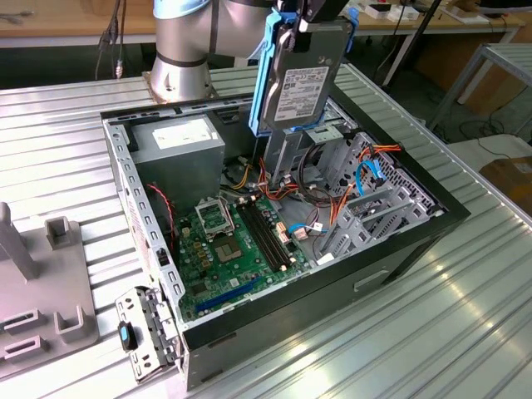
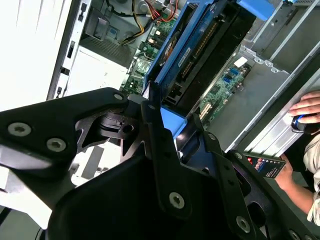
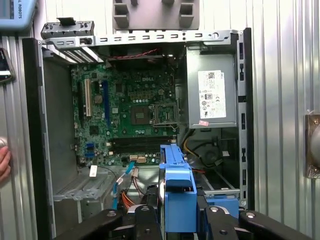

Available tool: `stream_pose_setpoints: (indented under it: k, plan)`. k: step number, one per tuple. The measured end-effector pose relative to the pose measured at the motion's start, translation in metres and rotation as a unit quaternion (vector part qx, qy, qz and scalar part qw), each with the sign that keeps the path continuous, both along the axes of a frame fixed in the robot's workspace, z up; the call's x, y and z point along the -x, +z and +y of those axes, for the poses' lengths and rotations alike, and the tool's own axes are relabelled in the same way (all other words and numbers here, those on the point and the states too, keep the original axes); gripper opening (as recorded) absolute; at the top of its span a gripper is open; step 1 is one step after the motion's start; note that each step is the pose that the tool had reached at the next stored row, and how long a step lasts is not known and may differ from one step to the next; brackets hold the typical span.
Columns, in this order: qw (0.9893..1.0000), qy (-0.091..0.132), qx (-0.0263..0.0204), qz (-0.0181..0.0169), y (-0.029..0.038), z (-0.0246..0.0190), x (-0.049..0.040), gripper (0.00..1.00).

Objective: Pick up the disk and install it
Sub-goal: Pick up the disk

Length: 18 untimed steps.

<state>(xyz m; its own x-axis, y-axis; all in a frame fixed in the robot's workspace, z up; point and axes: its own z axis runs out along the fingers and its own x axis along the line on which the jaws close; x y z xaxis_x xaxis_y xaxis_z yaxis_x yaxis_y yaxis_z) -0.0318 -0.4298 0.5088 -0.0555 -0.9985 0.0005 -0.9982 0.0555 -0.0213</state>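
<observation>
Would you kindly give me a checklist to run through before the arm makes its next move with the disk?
1. Grip on the disk: ok, the hand is shut on its blue carrier.
2. Disk clear of the case: ok, it hangs upright above it.
3. Bay in the drive cage free: cannot tell.
4. Orange cables beside the cage out of the path: cannot tell.
5. People clear: not ok, a person's fingers rest close beside the case.

Grey metal disk (image 1: 303, 87) (blue plastic rail (image 1: 264, 75)), ribbed metal table (image 1: 465, 316)
</observation>
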Motion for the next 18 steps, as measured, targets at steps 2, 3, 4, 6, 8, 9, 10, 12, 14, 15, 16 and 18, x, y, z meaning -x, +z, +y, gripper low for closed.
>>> stream_pose_setpoints:
  k: [2,3,4,6,8,9,10,12,14,15,16,18]
  plan:
    - [1.0,0.0,-0.0001,-0.0001,-0.0043,-0.0052,0.0,0.37]
    - [1.0,0.0,0.0001,0.0,-0.0064,-0.006,0.0,0.37]
    - [1.0,0.0,0.0001,0.0,-0.0083,-0.0067,0.0,0.37]
    - [1.0,-0.001,0.0001,0.0001,-0.0152,-0.0098,0.0,0.37]
    - [1.0,-0.002,-0.0001,0.0,-0.0228,-0.0127,0.0,0.37]
    - [1.0,-0.002,-0.0002,0.0,-0.0267,-0.014,0.0,0.37]
    - [1.0,-0.002,-0.0004,0.0,-0.0304,-0.0157,0.0,0.37]
    - [1.0,-0.002,-0.0008,0.0001,-0.0351,-0.0206,0.0,0.37]
    - [1.0,-0.003,-0.0018,0.0,-0.0406,-0.0302,-0.0001,0.37]
    - [1.0,-0.003,-0.0017,0.0001,-0.0412,-0.0332,-0.0001,0.37]
    - [1.0,-0.003,-0.0018,0.0,-0.0417,-0.036,-0.0002,0.37]
    - [1.0,-0.003,-0.0018,0.0004,-0.0431,-0.048,-0.0027,0.37]
